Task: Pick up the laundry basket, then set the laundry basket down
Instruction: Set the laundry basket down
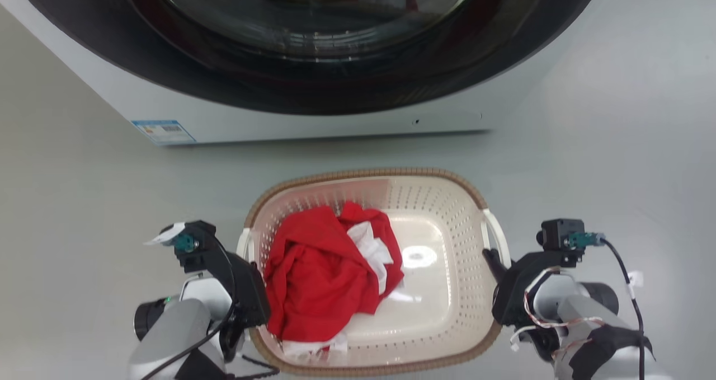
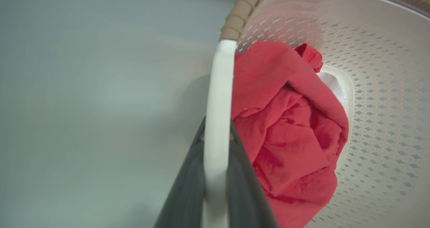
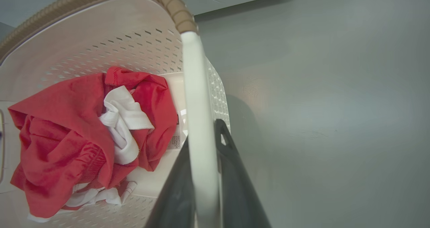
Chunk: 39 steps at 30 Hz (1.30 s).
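The laundry basket (image 1: pixel 363 174) is cream-white with a brown woven-look rim and perforated walls, and it hangs from my grippers over the grey floor in front of me. My left gripper (image 1: pixel 248 263) is shut on its white left handle (image 2: pixel 218 87), with a dark finger on each side of the bar. On the other side, my right gripper (image 1: pixel 493 258) is shut on the white right handle (image 3: pixel 195 87) in the same way.
Red clothing (image 1: pixel 319 268) with white cloth lies in the basket's left half. A white washing machine (image 1: pixel 335 125) with a dark round door stands just beyond the basket. Grey floor (image 1: pixel 615 145) spreads to both sides.
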### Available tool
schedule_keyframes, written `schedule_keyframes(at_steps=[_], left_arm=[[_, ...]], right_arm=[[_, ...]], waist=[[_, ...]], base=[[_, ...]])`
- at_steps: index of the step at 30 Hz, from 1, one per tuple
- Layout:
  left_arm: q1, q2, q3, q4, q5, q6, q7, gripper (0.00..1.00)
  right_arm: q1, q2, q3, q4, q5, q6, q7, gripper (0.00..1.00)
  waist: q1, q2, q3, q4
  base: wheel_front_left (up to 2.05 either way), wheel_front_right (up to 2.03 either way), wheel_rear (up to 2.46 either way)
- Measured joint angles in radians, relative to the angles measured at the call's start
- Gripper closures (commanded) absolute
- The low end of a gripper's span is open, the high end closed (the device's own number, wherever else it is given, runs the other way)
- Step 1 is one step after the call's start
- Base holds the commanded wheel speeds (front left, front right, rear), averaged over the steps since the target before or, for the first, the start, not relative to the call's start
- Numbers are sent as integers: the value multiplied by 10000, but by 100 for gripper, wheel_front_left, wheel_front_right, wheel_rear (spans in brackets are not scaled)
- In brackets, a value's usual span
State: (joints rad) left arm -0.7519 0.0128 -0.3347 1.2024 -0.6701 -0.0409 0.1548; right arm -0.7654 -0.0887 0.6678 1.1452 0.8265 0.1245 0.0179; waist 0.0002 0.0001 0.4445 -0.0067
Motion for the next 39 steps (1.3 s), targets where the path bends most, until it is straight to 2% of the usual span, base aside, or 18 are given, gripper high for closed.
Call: schedule_keyframes(at_steps=[17, 39], left_arm=[[-1207, 71, -6, -178, 138, 157, -970, 100], [-2355, 98, -117, -161, 616, 407, -2552, 100]], right_arm=[[-1389, -79, 59, 148, -272, 0, -859, 100], [-2547, -130, 140, 445, -709, -115, -2017, 100]], waist=[[0, 0, 2295, -36], [-1, -1, 4156, 16]], base=[[0, 0, 0], [0, 0, 0]])
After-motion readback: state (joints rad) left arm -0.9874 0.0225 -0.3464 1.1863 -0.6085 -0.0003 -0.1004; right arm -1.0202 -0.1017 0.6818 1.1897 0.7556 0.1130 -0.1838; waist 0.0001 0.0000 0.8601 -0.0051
